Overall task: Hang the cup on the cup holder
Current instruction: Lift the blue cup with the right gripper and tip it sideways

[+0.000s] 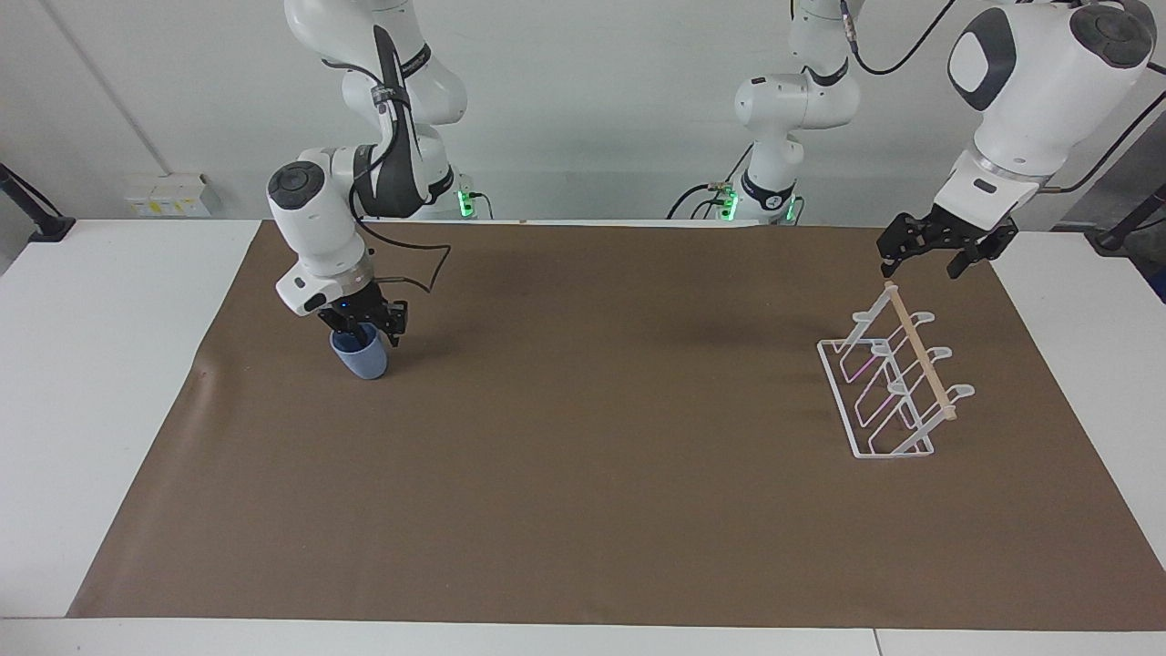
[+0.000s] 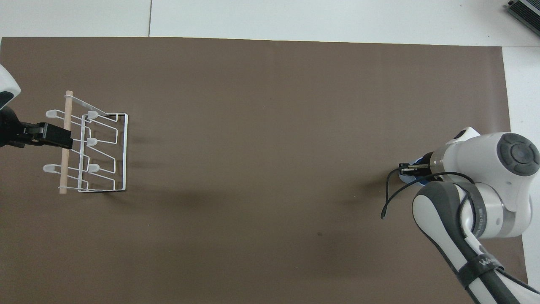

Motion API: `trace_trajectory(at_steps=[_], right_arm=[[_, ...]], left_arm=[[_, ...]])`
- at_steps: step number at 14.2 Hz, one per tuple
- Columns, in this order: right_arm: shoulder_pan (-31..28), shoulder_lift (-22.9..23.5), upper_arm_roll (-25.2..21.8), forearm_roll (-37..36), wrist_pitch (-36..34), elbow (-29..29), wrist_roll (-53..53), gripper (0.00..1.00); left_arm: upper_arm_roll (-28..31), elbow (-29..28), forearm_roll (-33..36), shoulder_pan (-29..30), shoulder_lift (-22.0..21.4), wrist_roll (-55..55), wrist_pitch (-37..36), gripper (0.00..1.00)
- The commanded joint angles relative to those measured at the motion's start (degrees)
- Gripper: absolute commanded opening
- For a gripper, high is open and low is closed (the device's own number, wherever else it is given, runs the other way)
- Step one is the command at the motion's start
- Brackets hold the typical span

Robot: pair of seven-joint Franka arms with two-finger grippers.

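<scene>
The light-blue cup [image 1: 366, 361] stands upright on the brown mat toward the right arm's end of the table. My right gripper [image 1: 363, 332] sits on the cup's rim with its fingers closed in on it. In the overhead view only a sliver of the cup [image 2: 410, 179] shows under the right gripper [image 2: 406, 171]. The white wire cup holder [image 1: 888, 387] with its wooden dowel stands toward the left arm's end, with nothing on it; it also shows in the overhead view [image 2: 103, 147]. My left gripper [image 1: 938, 255] hangs open and empty in the air over the holder's middle.
A brown mat [image 1: 601, 456] covers most of the white table [image 1: 91, 364]. A black cable [image 1: 428, 264] loops from the right arm's wrist beside the cup.
</scene>
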Motion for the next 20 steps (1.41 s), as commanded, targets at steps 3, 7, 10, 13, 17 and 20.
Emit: trace_trajectory(at_steps=[3,7,10,13,17,20], right_arm=[[-0.1,0.0,0.4,1.0,0.3,-0.1,0.4,0.00],[-0.1,2.1,0.4,1.0,-7.6,6.5,0.5,0.00],[0.3,1.6,0.4,1.0,-13.2,10.6,0.5,0.00],[0.6,0.3,1.4,1.4,-21.1,16.0,0.5,0.00],[0.7,-3.2,2.0,8.4,-25.3,18.7,0.5,0.00],[0.7,-4.6,2.9,11.6,-28.5,19.9,0.1,0.00]], left_arm=[[-0.5,-0.4,0.3,0.9,-0.8,0.4,0.0,1.00],[-0.5,-0.4,0.3,0.9,-0.8,0.4,0.0,1.00],[-0.5,-0.4,0.3,0.9,-0.8,0.4,0.0,1.00],[-0.5,-0.4,0.3,0.9,-0.8,0.4,0.0,1.00],[-0.5,-0.4,0.3,0.9,-0.8,0.4,0.0,1.00],[-0.5,-0.4,0.3,0.9,-0.8,0.4,0.0,1.00]])
